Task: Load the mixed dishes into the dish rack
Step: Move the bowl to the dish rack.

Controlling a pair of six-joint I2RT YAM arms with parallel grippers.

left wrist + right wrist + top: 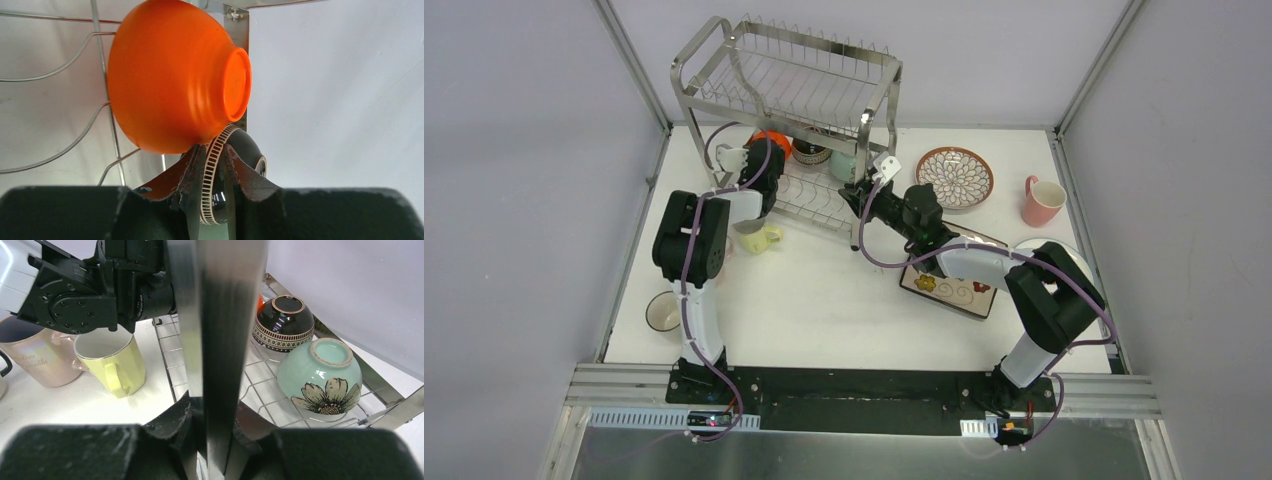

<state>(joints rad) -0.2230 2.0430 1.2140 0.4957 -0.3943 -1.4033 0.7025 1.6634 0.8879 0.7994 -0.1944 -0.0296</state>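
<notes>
The orange bowl (170, 80) stands upside down on the lower shelf of the rack (220, 315). The left tool (214, 150) sits narrow just under it, can't tell if it's pinching anything. The bowl looks light, glossy and slippery, so I'd pinch the rim. The right tool (214, 405) is clamped on a rack post.

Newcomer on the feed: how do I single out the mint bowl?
Find the steel dish rack at the back and look along its lower shelf. The mint bowl is the rightmost dish there, beside the black patterned bowl. Only it is pale green with a daisy painted on its side.
</notes>
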